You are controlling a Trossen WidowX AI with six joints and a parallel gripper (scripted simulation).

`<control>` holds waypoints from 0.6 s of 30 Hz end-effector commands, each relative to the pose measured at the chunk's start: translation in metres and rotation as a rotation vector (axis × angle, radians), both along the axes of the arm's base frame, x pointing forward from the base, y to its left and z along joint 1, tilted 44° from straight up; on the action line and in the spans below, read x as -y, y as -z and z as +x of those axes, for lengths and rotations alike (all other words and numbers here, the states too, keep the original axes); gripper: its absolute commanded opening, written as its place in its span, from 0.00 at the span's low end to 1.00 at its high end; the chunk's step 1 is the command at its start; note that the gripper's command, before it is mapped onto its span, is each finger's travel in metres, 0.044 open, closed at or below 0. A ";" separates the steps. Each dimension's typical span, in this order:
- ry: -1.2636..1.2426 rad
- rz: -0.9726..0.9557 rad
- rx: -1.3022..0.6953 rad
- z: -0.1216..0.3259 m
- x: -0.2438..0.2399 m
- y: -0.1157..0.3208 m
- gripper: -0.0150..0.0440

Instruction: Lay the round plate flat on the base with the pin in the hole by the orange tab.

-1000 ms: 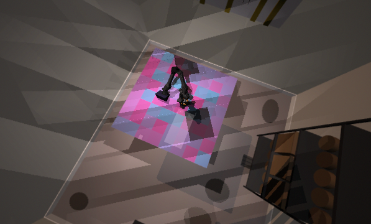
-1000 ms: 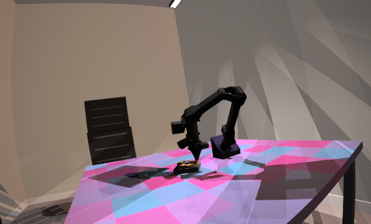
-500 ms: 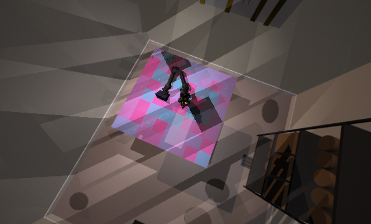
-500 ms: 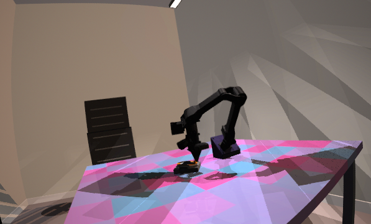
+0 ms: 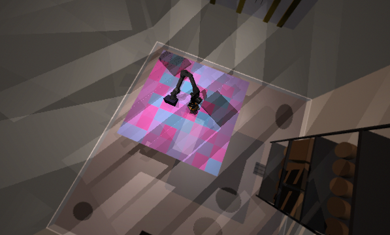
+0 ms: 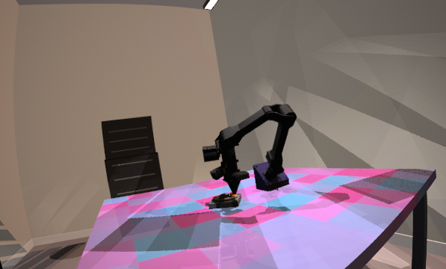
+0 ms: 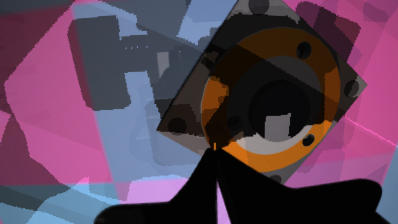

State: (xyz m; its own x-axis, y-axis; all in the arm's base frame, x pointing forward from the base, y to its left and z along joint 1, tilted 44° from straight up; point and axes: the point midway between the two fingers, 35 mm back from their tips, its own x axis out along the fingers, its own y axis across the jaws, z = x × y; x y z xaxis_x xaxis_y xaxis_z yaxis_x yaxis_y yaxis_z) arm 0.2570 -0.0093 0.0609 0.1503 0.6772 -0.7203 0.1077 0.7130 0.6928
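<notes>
The round orange plate (image 7: 278,158) (image 6: 226,197) sits on a dark square base (image 7: 239,22) (image 6: 223,205) around a grey centre post (image 7: 276,126). Small dark holes show in the plate's ring, one of them (image 7: 303,49) at the upper right. I cannot tell where the pin is. My gripper (image 7: 213,153) (image 6: 233,191) (image 5: 193,109) is shut with nothing between its fingers. It points straight down, with its tips at the plate's near-left rim. A tiny orange sliver (image 7: 215,145) shows right at the tips; I cannot tell whether it is the tab.
The base stands on a pink, blue and violet chequered table (image 6: 320,232) (image 5: 188,153), close in front of the arm's mount (image 6: 269,179) (image 5: 170,100). A dark chair (image 6: 131,157) stands behind the table. A shelf (image 5: 328,183) stands off to one side.
</notes>
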 end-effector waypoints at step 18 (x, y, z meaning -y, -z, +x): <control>0.001 0.002 0.005 0.025 0.001 -0.006 0.25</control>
State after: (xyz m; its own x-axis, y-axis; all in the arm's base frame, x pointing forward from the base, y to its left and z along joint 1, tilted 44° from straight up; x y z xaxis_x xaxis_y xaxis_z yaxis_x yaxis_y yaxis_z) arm 0.2756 -0.0099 0.0672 0.1516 0.6775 -0.7197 0.1068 0.7126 0.6934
